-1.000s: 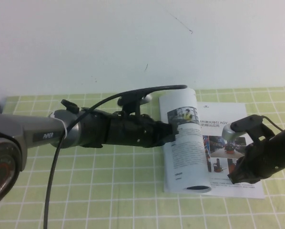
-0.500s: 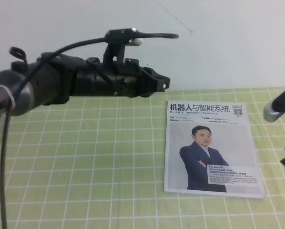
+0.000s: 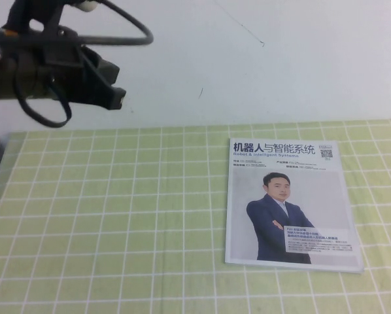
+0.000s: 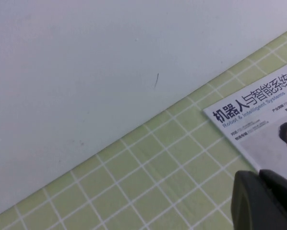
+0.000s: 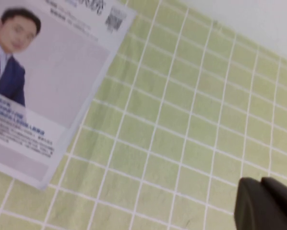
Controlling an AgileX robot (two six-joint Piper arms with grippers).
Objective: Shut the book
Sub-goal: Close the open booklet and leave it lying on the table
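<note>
Green mat (image 3: 117,196) holds the closed book (image 3: 287,203), cover up. Left gripper (image 3: 116,97) hangs high at left, jaws together. Right gripper (image 5: 260,201), also pressed together, hovers beside the book.

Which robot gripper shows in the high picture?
The left gripper, raised at upper left before the white wall; the right gripper appears only in its own wrist view.

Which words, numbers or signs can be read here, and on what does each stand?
"机器人与智能系统": title on the closed book cover.
"Robot & Intelligent Systems": beneath that title.
QR code, cover corner: cannot be decoded.
Smaller cover lines: too small to read.
No text on the left claw, raised high at the left, or the right claw, over the mat beside the book.
</note>
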